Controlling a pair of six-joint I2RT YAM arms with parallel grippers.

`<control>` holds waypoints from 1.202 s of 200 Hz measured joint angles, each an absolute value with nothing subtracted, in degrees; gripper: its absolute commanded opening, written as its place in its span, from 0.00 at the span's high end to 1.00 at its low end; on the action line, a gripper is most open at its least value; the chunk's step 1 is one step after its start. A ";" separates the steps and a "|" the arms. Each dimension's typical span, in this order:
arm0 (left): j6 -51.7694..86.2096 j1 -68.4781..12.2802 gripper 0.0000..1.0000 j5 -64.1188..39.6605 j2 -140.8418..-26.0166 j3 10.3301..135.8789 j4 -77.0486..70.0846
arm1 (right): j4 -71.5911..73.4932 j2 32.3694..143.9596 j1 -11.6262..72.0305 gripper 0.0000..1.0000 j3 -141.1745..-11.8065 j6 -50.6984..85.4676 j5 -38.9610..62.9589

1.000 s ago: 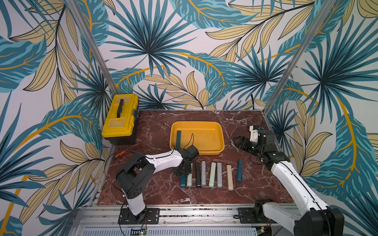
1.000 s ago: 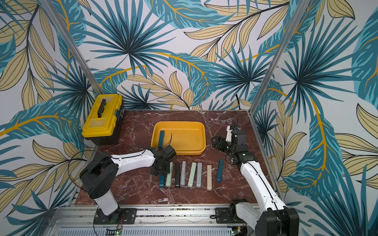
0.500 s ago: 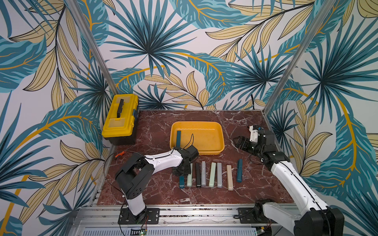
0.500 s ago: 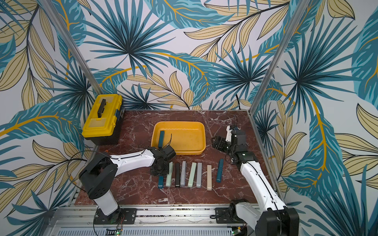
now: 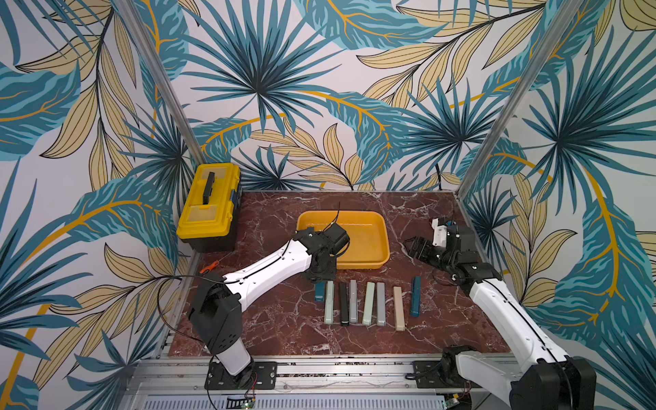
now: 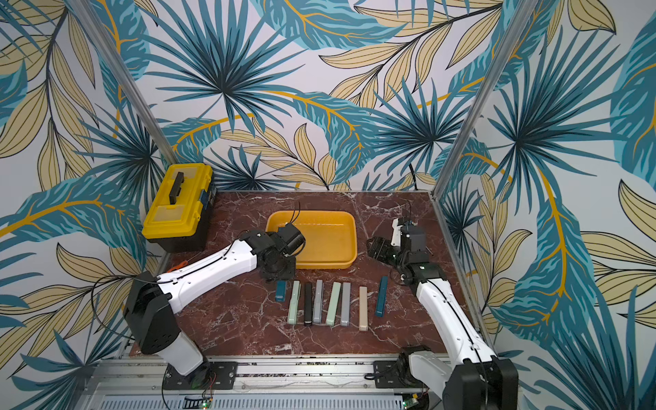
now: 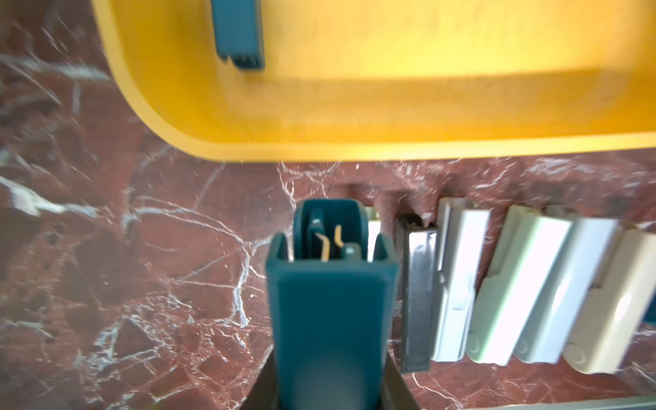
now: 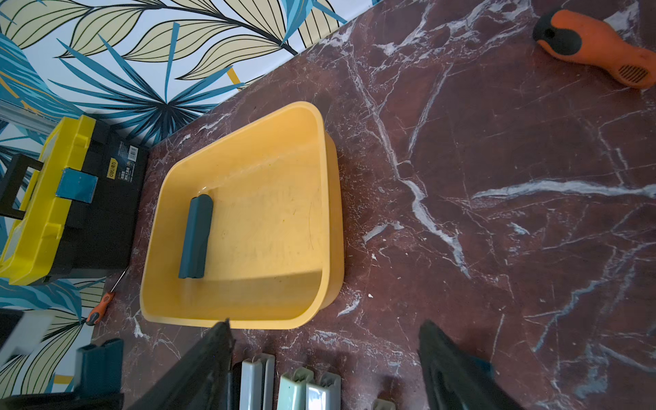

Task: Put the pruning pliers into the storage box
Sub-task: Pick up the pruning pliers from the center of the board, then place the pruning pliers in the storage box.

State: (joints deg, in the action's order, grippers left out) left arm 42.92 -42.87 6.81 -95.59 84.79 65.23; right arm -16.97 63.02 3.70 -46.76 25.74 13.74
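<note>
Left gripper point(image 5: 320, 278) is clamping a dark teal pruning plier point(image 7: 330, 301) beside the storage box point(image 5: 355, 265). Right gripper point(image 5: 414, 247) is hovering, jaws apart; 1 teal plier point(image 8: 196, 236) is lying inside.

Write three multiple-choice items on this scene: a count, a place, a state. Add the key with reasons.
1. How many pieces lie in the storage box?
A. None. B. One. C. Three.

2. Where does the beige piece lie?
A. In the storage box. B. On the table, between a grey piece and the dark teal end piece. C. Across the storage box's rim.

3. The right tool is:
A. Open and empty. B. Shut on a grey piece. C. Shut on the box's rim.

Key:
1 B, a lone teal piece lies inside.
2 B, it sits in the row on the table.
3 A, its jaws stand apart with nothing between them.
</note>
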 measured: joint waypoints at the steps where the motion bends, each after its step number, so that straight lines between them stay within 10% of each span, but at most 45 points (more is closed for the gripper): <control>1: 42.83 -42.78 0.81 6.83 -95.61 84.99 65.25 | -16.97 63.02 3.70 0.16 -46.76 25.74 13.74; 240: 24.62 -27.94 0.80 3.77 -132.46 125.80 66.85 | -19.22 63.00 3.77 0.16 -46.54 25.21 12.25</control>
